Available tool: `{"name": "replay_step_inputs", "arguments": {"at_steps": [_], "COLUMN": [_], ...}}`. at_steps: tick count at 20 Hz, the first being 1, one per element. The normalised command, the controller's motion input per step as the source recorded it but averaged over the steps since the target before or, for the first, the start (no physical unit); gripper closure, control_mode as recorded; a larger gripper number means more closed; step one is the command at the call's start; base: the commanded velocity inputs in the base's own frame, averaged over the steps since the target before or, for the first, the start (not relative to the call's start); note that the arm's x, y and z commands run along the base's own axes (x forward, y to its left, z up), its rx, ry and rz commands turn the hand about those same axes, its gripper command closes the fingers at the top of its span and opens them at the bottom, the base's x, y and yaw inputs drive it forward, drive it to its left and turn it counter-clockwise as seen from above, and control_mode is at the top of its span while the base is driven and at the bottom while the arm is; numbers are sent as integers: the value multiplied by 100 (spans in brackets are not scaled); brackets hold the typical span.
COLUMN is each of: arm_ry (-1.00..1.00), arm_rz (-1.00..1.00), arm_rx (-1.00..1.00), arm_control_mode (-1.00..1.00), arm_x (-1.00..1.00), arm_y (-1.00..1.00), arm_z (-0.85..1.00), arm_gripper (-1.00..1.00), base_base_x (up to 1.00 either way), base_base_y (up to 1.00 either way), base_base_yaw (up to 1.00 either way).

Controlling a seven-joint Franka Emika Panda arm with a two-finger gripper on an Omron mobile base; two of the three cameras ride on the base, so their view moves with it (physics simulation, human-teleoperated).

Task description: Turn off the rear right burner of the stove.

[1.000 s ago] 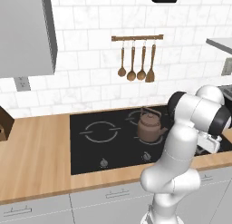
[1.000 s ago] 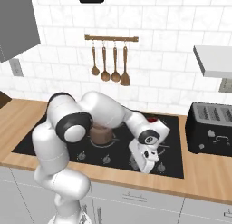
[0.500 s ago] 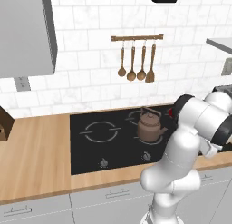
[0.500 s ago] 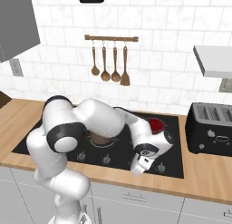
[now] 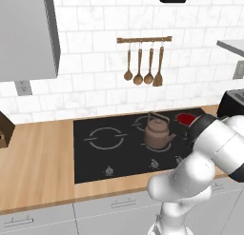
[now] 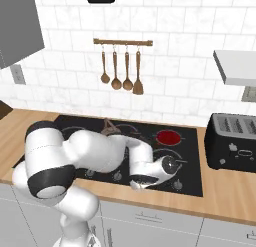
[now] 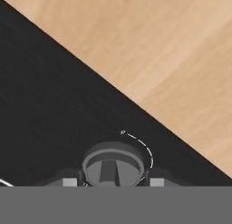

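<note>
The rear right burner (image 6: 168, 137) glows red at the back right corner of the stove (image 6: 195, 156), just beside the brown kettle (image 5: 157, 132), while the small round knob (image 7: 113, 165) sits in the row along the stove's front edge, close to where black glass meets the wooden counter (image 7: 149, 51). The gripper (image 7: 113, 182) hangs low over this front right part of the stove. Its two fingertips (image 7: 69, 182) stand spread on either side of the knob, seemingly just touching it, though the hand view cuts off too low to be sure.
</note>
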Motion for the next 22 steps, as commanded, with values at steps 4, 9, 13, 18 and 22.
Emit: {"name": "replay_step_inputs", "arguments": {"at_steps": [4, 9, 13, 18, 22], "arm_ry": [13, 23, 27, 20, 0], "arm_rz": [-86, -88, -88, -56, 0], "arm_rx": [-9, -8, -4, -2, 0], "arm_control_mode": [-100, -100, -100, -100, -100], "arm_x": [15, 21, 23, 7, 0], "arm_y": [39, 31, 8, -1, 0], "arm_z": [-23, -26, -24, -13, 0], "arm_gripper": [100, 100, 100, 100, 100], "base_base_x": [0, 0, 0, 0, 0], "base_base_y": [0, 0, 0, 0, 0], "base_base_yaw": [0, 0, 0, 0, 0]}}
